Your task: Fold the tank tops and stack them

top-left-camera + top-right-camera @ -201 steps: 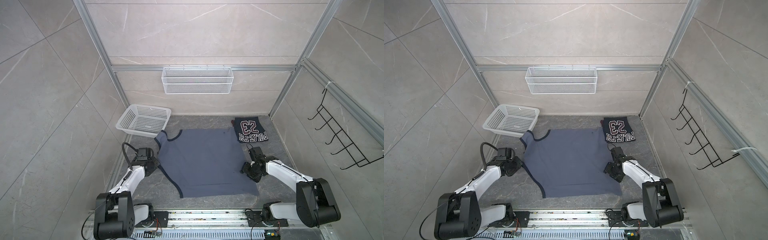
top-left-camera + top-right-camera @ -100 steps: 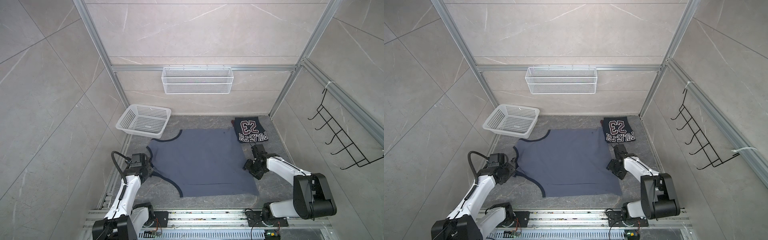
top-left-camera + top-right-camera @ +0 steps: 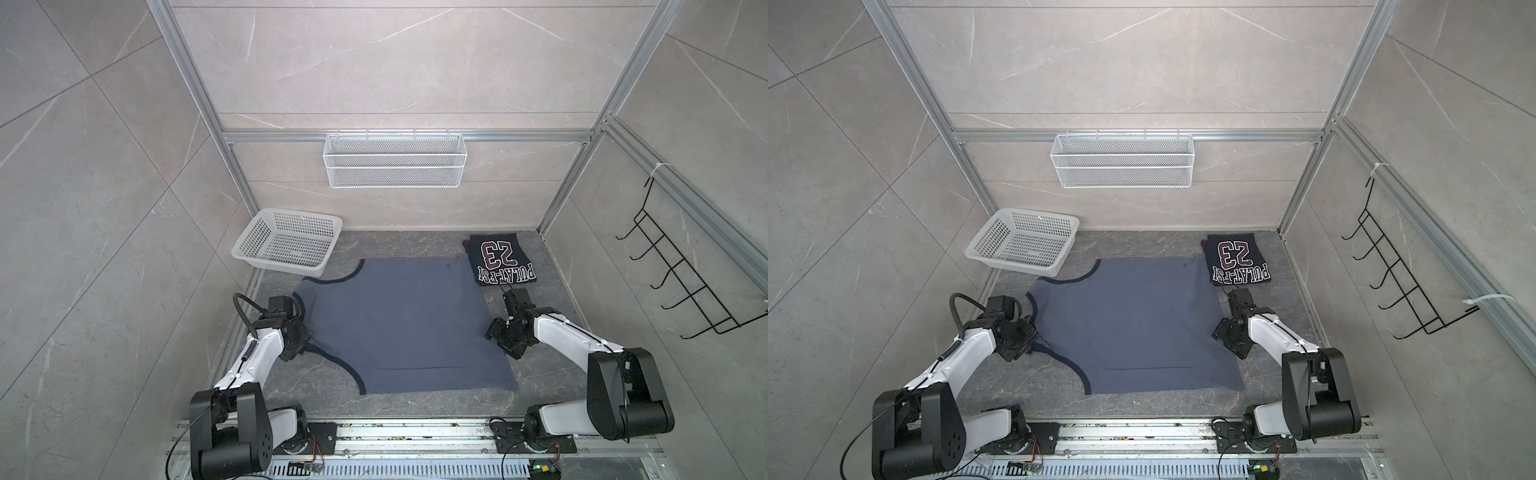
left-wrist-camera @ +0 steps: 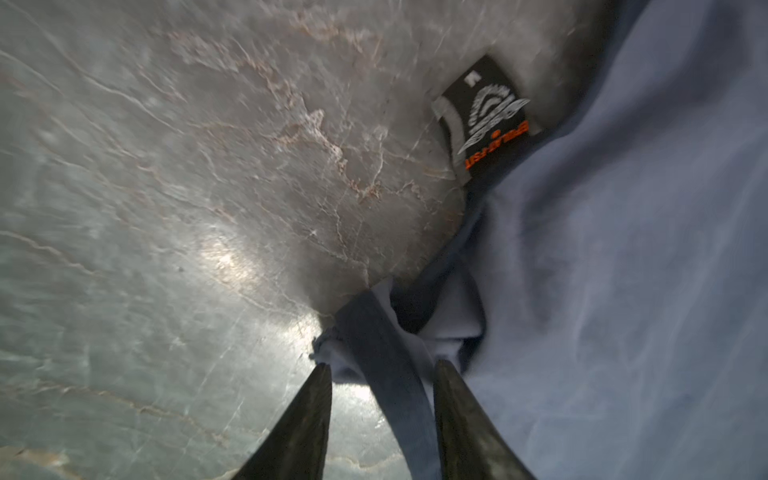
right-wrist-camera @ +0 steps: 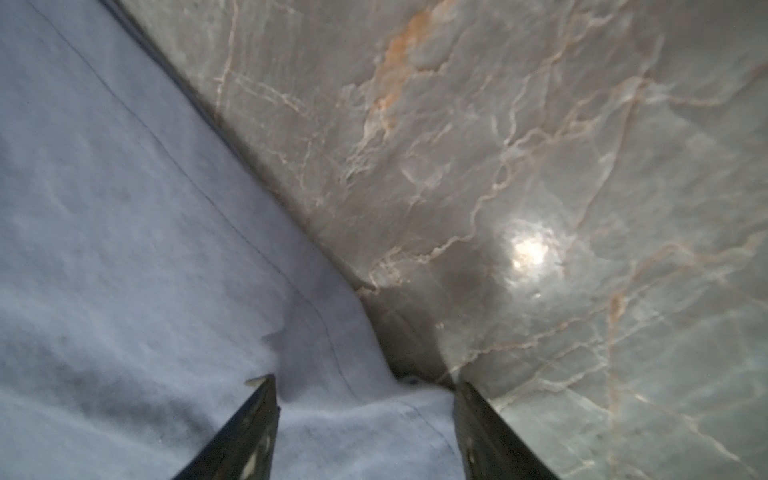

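- I see the navy top (image 3: 500, 259) folded at far right: done
- Blue-grey top (image 3: 399, 324) lies flat in the middle, unfolded and unstacked
- Left gripper (image 4: 382, 365) gapes astride its strap (image 4: 374, 328), right gripper (image 5: 363, 380) over its hem (image 5: 374, 415); neither grips

Blue-grey top (image 3: 399, 328); navy top (image 3: 500, 259) with white lettering.

Left tool (image 4: 383, 363) and right tool (image 5: 365, 379) hang low, jaws parted.
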Robot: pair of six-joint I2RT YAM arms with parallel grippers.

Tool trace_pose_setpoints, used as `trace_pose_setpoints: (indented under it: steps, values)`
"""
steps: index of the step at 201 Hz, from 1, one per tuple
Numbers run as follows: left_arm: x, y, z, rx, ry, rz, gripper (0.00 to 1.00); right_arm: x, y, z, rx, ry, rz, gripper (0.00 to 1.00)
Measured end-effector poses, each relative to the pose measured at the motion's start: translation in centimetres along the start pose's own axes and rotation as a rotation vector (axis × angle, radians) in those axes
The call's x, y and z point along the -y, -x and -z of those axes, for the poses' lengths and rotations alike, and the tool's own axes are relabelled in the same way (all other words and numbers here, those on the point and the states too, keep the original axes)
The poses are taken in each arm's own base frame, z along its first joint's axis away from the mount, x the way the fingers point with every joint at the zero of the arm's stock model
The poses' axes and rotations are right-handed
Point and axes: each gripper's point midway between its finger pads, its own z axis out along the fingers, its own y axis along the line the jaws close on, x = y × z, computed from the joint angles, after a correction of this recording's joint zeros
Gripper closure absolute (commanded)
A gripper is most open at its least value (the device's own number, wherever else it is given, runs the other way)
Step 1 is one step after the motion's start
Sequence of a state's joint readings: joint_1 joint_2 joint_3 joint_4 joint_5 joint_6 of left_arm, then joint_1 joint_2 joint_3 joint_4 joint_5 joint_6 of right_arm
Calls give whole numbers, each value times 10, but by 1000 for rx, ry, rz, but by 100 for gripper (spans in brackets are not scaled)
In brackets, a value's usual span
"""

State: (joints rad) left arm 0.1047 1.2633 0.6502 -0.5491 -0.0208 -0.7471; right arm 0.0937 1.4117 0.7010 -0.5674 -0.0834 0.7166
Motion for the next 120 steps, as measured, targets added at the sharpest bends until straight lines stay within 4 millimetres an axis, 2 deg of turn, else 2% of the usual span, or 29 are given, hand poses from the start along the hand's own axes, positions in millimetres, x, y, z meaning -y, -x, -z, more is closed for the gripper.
trace_pose_setpoints:
  steps: [21,48,85,120]
  values:
    - [-1,-1,-8,-15,16,1,70,0,0,0,2,1,3,31]
    - [1,2,-8,-2,7,1,79,-1,1,-1,5,4,4,31]
    - [5,12,8,79,-42,9,99,-1,2,-1,12,8,4,32]
    - [-9,8,33,227,-122,68,98,-1,3,-1,13,4,3,32]
